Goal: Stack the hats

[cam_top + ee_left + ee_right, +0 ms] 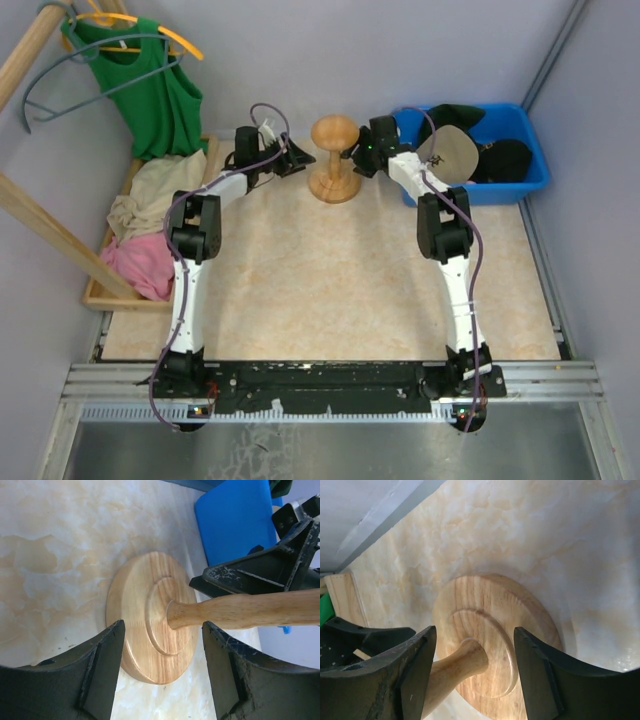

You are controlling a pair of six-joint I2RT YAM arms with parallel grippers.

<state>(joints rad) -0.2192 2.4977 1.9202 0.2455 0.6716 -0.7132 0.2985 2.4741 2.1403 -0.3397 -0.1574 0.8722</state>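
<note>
Well, the pale marbled surface (330, 290) takes up most of my overhead view, and no hat lies on the open part of it. At the far right corner sits the blue bin (533, 180). That is where the hats (470, 140) are, all heaped together inside it.

Both arms are reaching toward the back. The left arm (190, 250) comes in from the left of the wooden hat stand (335, 158) and the right arm (445, 240) from the right. The stand is upright between them near the far edge, and its rounded top is bare.

In the bin I can pick out the tan cap (455, 155) with its underside toward the camera. There is a black cap (505, 158) just beside it and another dark cap (455, 113) behind. I cannot find a pink one from here, so it may be buried.

The left jaws are spread apart in the left wrist view, with the stand's round base and post showing between them and nothing gripped. The right jaws are equally wide apart in their own view. They frame the same base from the other side and are empty as well.

My reading is that the stacking has not begun. No cap is on the stand or on another cap, neither arm holds one, and every hat has yet to come out of the bin.
</note>
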